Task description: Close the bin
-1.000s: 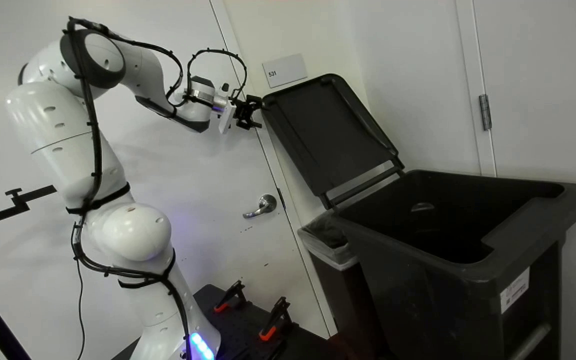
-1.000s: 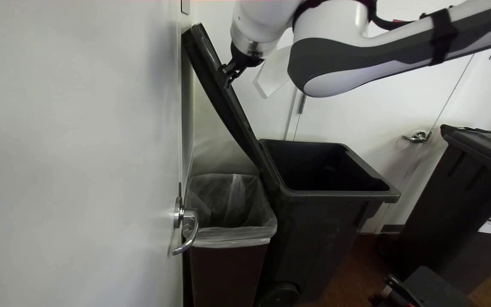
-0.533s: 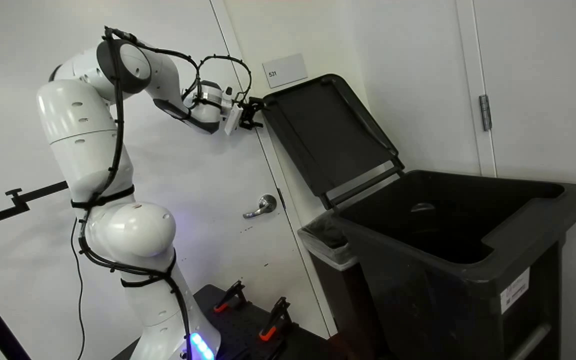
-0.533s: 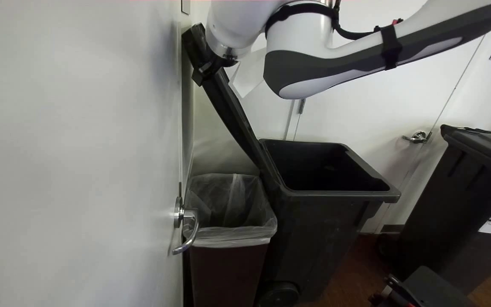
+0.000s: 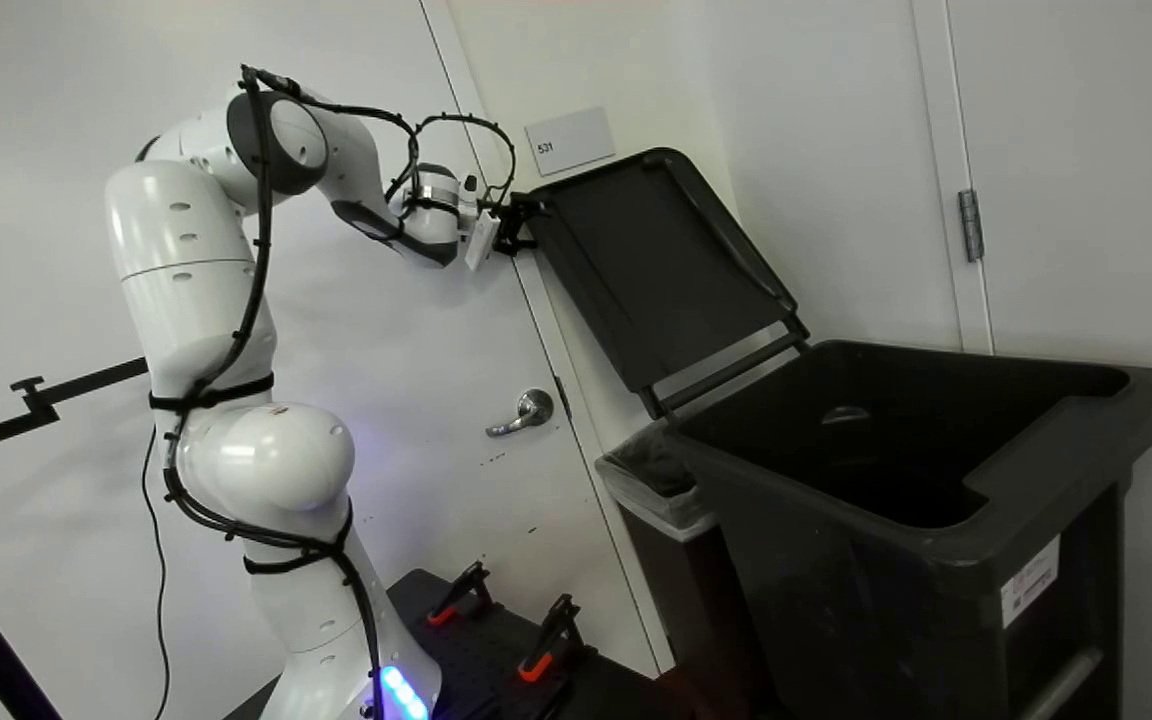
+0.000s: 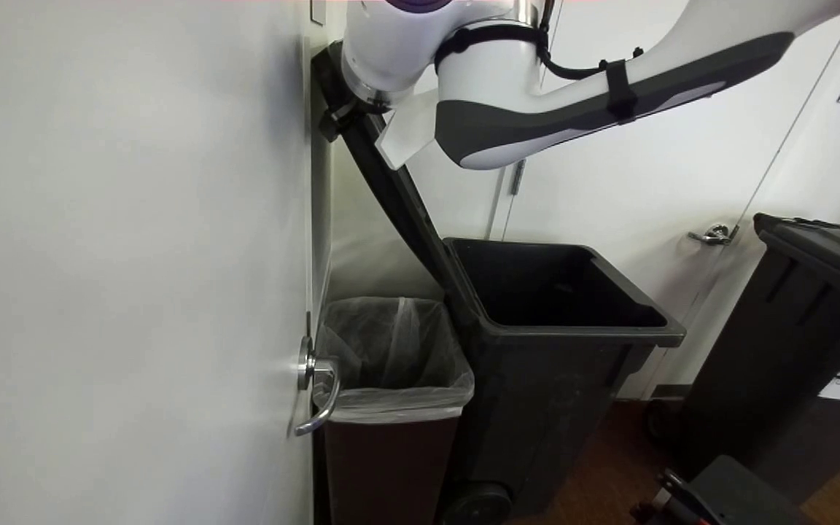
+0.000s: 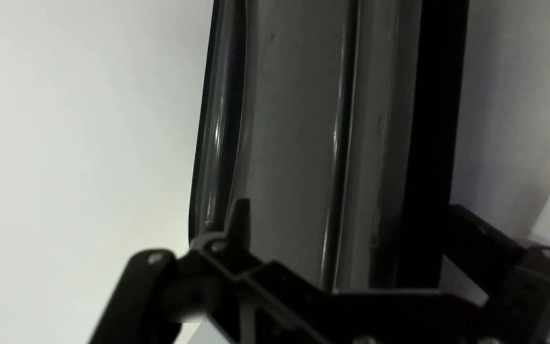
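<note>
The bin (image 5: 866, 610) is large and dark grey-black, with a white sticker (image 5: 1030, 580) on its front; it also shows in an exterior view (image 6: 537, 401). Its lid (image 5: 661, 270) stands open, tilted back on its hinges. My gripper (image 5: 536, 226) is open at the lid's upper side edge. In an exterior view the gripper (image 6: 334, 124) partly overlaps the lid (image 6: 391, 186), with its tip toward the lid's outer side. In the wrist view the gripper's fingers (image 7: 346, 215) are spread, with the lid's edge (image 7: 385, 143) between them. I cannot tell whether they touch it. The green label is out of view.
A smaller brown bin (image 6: 394, 459) with a clear liner stands against the bin, under the lid. A door with a handle (image 6: 321, 397) is close beside it. A second dark bin (image 6: 777, 350) stands on the other side. Clamps (image 5: 551, 640) sit on the robot's base table.
My gripper has moved toward the lid and now reaches past its side edge. The arm leans further toward the bin. The lid and bin have not visibly moved.
</note>
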Available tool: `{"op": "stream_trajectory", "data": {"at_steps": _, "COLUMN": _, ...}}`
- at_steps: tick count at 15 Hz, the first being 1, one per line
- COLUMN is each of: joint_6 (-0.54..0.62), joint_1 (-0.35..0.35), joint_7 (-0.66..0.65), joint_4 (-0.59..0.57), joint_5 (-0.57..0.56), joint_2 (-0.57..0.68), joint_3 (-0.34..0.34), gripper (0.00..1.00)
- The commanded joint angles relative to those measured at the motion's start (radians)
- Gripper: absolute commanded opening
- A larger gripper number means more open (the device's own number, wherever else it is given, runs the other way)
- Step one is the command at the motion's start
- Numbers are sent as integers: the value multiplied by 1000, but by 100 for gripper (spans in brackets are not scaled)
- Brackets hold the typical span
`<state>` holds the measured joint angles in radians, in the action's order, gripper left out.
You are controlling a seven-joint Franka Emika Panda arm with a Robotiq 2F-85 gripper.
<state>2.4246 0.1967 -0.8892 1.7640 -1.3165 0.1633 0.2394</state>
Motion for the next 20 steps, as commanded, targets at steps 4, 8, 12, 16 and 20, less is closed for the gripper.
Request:
{"op": "stream_trajectory", "data": {"at_steps": 4, "joint_6": -33, "joint_1": 24, "joint_7": -73, "joint_4": -57, "joint_5": -14, "joint_2": 41, "joint_3": -34, "gripper": 100}}
{"op": "stream_trajectory", "data": {"at_steps": 8, "joint_6": -22, "joint_1": 27, "joint_7": -38, "joint_4": -50, "joint_5": 43, "joint_2": 40, "joint_3": -28, "gripper": 100}}
{"op": "stream_trajectory", "data": {"at_steps": 12, "joint_6": -24, "joint_1": 35, "joint_7": -6, "joint_4": -50, "joint_5": 118, "joint_2": 33, "joint_3": -24, "gripper": 100}}
{"op": "stream_trajectory", "data": {"at_steps": 16, "joint_6": -30, "joint_1": 43, "joint_7": 4, "joint_4": -77, "joint_5": 138, "joint_2": 47, "joint_3": -34, "gripper": 100}}
{"op": "stream_trajectory", "data": {"at_steps": 20, "joint_6": -52, "joint_1": 48, "joint_7": -10, "joint_4": -107, "joint_5": 96, "joint_2": 73, "joint_3": -50, "gripper": 100}}
